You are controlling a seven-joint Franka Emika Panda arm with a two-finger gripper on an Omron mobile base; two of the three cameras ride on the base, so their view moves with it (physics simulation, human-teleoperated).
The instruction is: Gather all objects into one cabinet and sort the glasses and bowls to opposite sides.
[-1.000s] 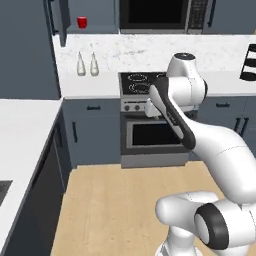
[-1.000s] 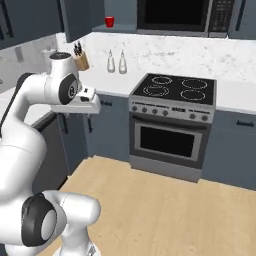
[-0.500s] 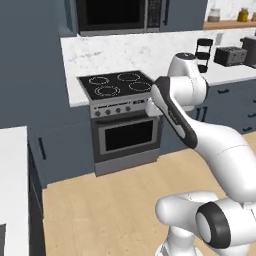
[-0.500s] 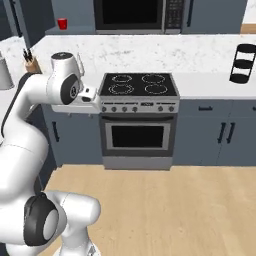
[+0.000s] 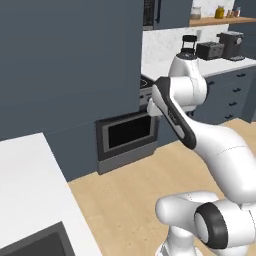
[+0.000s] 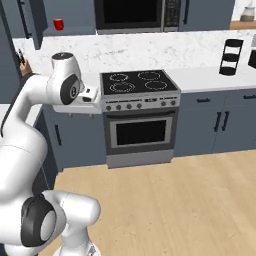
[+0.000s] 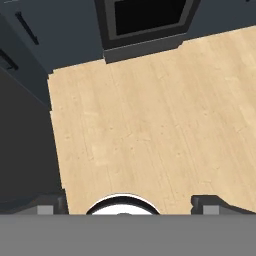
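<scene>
End effector (image 7: 128, 202) open, empty, fingertips wide apart above wooden floor (image 7: 150, 125). Red mug (image 6: 58, 24) on cabinet shelf, cabinet door (image 6: 31, 20) partly cut off. Oven (image 6: 141, 132) below.

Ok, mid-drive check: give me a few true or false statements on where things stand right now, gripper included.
1. The gripper is closed on a mug. False: its fingertips stand wide apart over bare wooden floor, holding nothing.
2. A red mug sits in an open wall cabinet up left of the microwave. True.
3. The oven door hangs open. False: it is shut, flush with the stove front.
4. The stove top carries no pot or pan. True.
5. The hand camera looks into a cabinet shelf. False: it looks down at the floor, with the oven's base at the top of that view.
</scene>
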